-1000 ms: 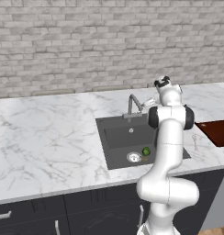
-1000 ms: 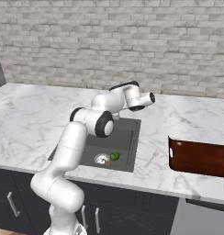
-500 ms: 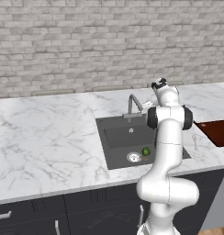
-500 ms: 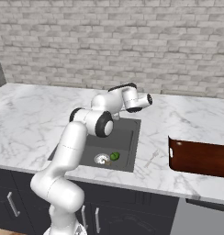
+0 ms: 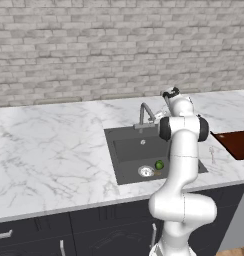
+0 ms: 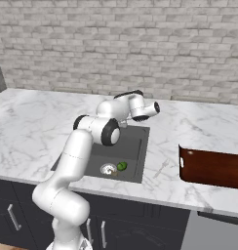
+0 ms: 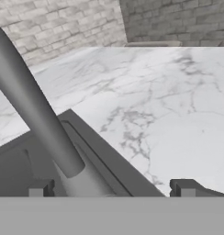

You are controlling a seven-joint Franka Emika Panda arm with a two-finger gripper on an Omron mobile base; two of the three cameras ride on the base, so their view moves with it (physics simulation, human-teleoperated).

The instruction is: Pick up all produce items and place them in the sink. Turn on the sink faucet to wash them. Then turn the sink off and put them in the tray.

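the tool (image 7: 111, 188) is spread wide at the thin grey metal faucet (image 7: 36, 114); the shiny green fruit (image 5: 159, 165) is seen in the dark grey sink (image 5: 129, 150).

Two base cameras, one hand camera

Both base views look down from behind at the sink (image 5: 129, 150), left and right; hand view sits close by the faucet (image 7: 36, 110).

The arm's hand (image 6: 149, 108) has edged slightly left toward the sink faucet (image 5: 145, 114).
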